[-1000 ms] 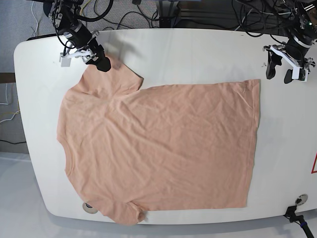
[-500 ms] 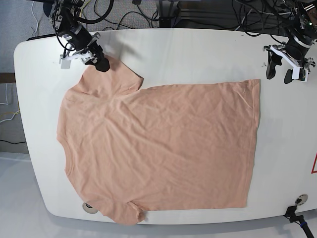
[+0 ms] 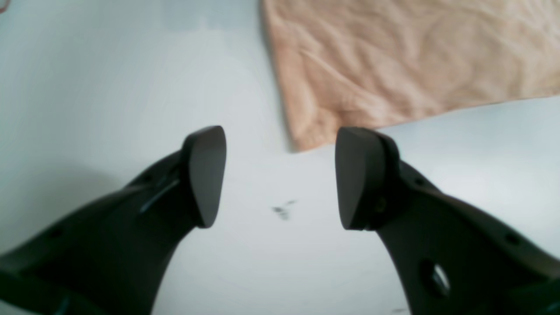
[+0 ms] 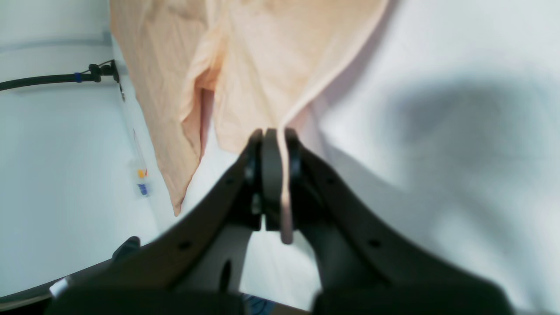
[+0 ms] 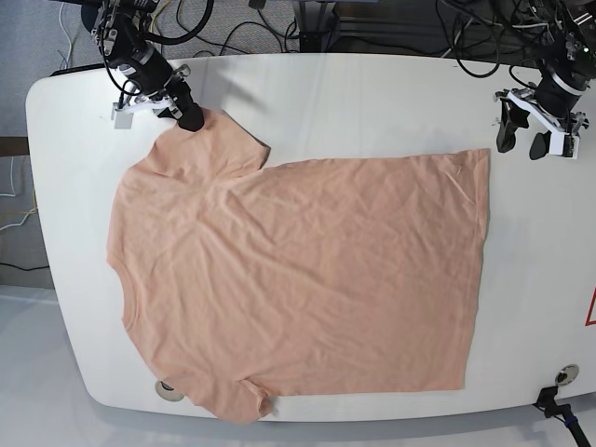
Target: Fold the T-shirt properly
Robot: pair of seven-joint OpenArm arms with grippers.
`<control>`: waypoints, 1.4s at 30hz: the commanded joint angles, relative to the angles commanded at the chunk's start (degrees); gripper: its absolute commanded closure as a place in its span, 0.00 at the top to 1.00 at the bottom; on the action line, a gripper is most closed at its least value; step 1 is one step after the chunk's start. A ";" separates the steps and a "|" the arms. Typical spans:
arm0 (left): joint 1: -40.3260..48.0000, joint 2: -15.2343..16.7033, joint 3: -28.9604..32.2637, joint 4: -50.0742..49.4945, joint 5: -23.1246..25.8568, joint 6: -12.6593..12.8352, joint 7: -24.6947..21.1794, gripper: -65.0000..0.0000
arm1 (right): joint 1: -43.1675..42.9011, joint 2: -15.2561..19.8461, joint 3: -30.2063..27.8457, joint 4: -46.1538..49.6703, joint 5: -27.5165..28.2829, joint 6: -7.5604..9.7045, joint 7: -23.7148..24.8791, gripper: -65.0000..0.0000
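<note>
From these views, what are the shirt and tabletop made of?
T-shirt: looks like thin soft knit, probably cotton, matte peach; it wrinkles finely and drapes from the right gripper. Table: hard, smooth white top, likely laminate or painted board; faint sheen, a small dark scuff.

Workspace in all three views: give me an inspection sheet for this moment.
Surface: white table, small dark smudge near the left gripper.
Job's things: T-shirt spread flat, wrinkled, unfolded; lower sleeve at the table's front edge.
Clutter: nothing seen.
Grippers: right gripper shut on the T-shirt's upper sleeve edge; left gripper open, over bare table beside the hem corner.
Cables: black bundles behind the table; one cable beyond its edge.
Surroundings: grey floor.
</note>
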 joint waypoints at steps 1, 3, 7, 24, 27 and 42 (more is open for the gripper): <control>-0.26 0.00 -0.18 -1.14 -1.14 0.00 0.97 0.58 | 0.00 0.09 0.00 0.00 0.00 0.00 0.00 0.00; -2.29 0.00 -0.09 -3.16 -3.16 0.00 2.90 0.58 | 0.00 0.09 0.00 0.00 0.00 0.00 0.00 0.00; -6.15 0.00 -0.35 -7.82 -3.96 0.00 7.82 0.58 | 0.00 1.05 -0.18 0.00 0.00 0.00 0.00 0.00; -7.91 3.78 5.45 -15.56 -3.69 0.00 8.09 0.58 | 0.09 1.23 -0.18 0.00 0.09 0.00 0.00 0.00; -8.97 3.78 5.36 -18.11 -3.60 0.00 8.09 0.57 | 0.09 1.23 -0.18 0.00 0.09 0.00 0.00 0.00; -15.30 4.13 6.77 -22.86 -0.18 0.00 8.09 0.57 | 0.09 1.23 -0.18 0.00 0.09 0.00 0.00 0.00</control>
